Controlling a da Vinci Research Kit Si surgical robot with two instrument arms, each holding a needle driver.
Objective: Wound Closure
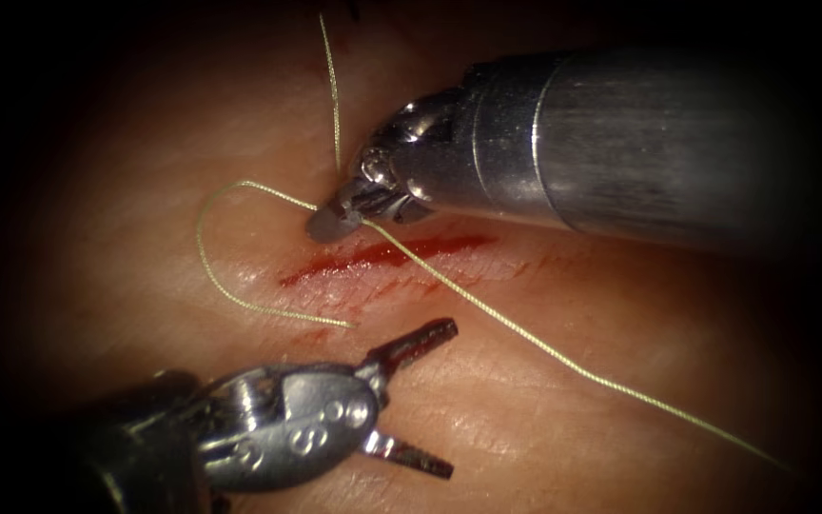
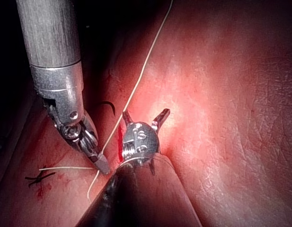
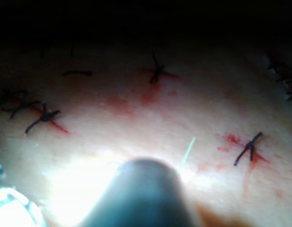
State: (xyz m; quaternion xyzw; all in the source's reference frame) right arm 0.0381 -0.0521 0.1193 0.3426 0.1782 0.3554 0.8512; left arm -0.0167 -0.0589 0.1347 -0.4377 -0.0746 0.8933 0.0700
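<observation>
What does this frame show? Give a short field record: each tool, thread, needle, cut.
left tool: jaws open, holding nothing, below the cut
right tool: jaws shut on the thread, at the cut's upper left end
thread: pale, loops left of the cut, trails to lower right
needle: dark curve lying on the tissue, unheld
cut: red, open

The thread (image 1: 487,309) runs off into the dark at the endoscope view's lower right, its far end unseen.

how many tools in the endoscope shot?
2. The right tool is just above the cut, jaws shut on the thread. The left tool sits below the cut, jaws open, holding nothing.
</observation>
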